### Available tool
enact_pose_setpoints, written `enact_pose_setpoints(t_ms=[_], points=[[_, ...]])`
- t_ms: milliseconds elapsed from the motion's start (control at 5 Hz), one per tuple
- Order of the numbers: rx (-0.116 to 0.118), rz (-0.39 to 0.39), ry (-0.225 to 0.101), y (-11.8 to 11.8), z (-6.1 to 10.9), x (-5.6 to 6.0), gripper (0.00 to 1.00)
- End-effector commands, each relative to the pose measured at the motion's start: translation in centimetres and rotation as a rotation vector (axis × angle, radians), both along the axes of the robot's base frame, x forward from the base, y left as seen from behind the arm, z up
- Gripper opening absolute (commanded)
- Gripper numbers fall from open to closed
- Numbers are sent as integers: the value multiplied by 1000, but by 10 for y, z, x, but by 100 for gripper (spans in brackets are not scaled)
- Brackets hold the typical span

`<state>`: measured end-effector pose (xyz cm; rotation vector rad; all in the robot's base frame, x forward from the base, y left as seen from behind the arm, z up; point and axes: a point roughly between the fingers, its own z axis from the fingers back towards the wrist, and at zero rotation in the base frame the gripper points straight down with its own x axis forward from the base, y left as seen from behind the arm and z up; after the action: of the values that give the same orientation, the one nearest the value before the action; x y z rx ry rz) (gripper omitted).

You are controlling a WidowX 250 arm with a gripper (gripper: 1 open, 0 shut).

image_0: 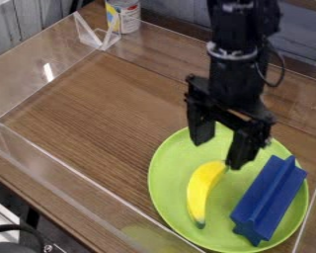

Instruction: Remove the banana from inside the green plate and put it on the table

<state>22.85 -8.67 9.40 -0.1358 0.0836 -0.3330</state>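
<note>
The yellow banana (204, 190) lies inside the lime-green plate (168, 168) at the front right of the table (95, 109), its dark tip toward the front. A blue block (269, 201) rests in the plate just right of it. My black gripper (223, 139) points straight down over the plate's back part, above the banana's upper end. Its two fingers (240, 148) stand apart, open, with nothing between them. No contact with the banana shows.
Clear acrylic walls (48, 163) ring the wood-grain table. A white container (121, 15) with a colored label stands beyond the back left wall. The arm rises from the gripper toward the back right.
</note>
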Motion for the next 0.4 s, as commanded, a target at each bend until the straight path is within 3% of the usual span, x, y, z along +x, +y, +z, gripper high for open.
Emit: enact_pose_setpoints(t_ms=[0, 200], points=[[8, 4, -27, -2, -6, 1, 100], [21, 11, -20, 1, -20, 1, 100]])
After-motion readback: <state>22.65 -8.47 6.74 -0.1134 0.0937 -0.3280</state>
